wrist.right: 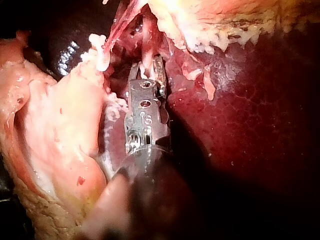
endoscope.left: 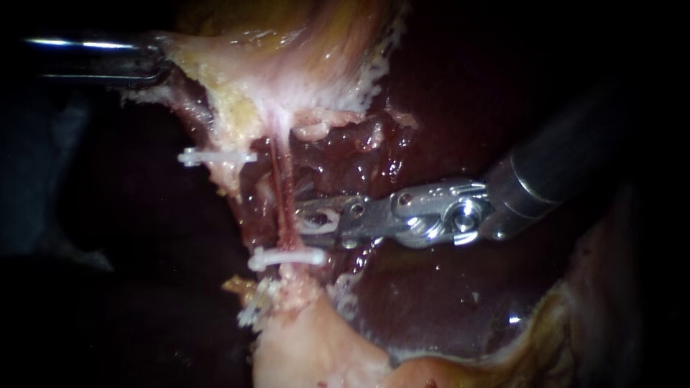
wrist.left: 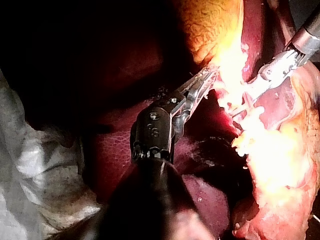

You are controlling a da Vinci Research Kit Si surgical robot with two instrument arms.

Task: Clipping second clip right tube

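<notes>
A thin red tube (endoscope.left: 280, 183) runs down from the pale gallbladder (endoscope.left: 287, 50), the right-hand one of two strands. A white clip (endoscope.left: 285, 257) sits across its lower end. Another white clip (endoscope.left: 215, 156) crosses the pale strand to the left. My right instrument (endoscope.left: 305, 215) comes in from the right, its tips against the tube above the lower clip. In the right wrist view its jaws (wrist.right: 147, 67) stand apart with a pale piece between them. My left instrument (endoscope.left: 159, 66) is shut on the gallbladder's edge at the upper left, as the left wrist view (wrist.left: 207, 80) also shows.
Dark red liver (endoscope.left: 445, 302) lies behind and to the right of the tubes. Pale fatty tissue (endoscope.left: 309, 352) rises from below the lower clip. Beside the left instrument's shaft lies a white cloth (wrist.left: 30, 175).
</notes>
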